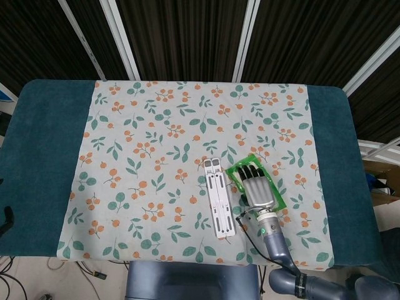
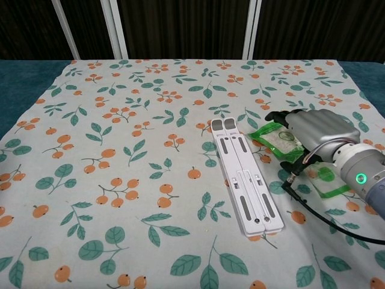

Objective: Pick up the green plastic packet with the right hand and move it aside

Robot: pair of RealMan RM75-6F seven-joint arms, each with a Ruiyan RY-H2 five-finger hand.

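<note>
The green plastic packet lies on the flowered cloth at the right of centre, mostly covered by my right hand. The hand lies palm down on the packet with its dark fingers stretched toward the packet's far end. In the chest view the right hand rests on the packet, whose near end shows below the wrist. The fingers lie on top of it and are not closed around it. My left hand just shows at the left edge of the head view.
A white folded stand lies just left of the packet, almost touching it, and appears again in the chest view. A black cable runs from the wrist over the cloth. The cloth covers a teal table.
</note>
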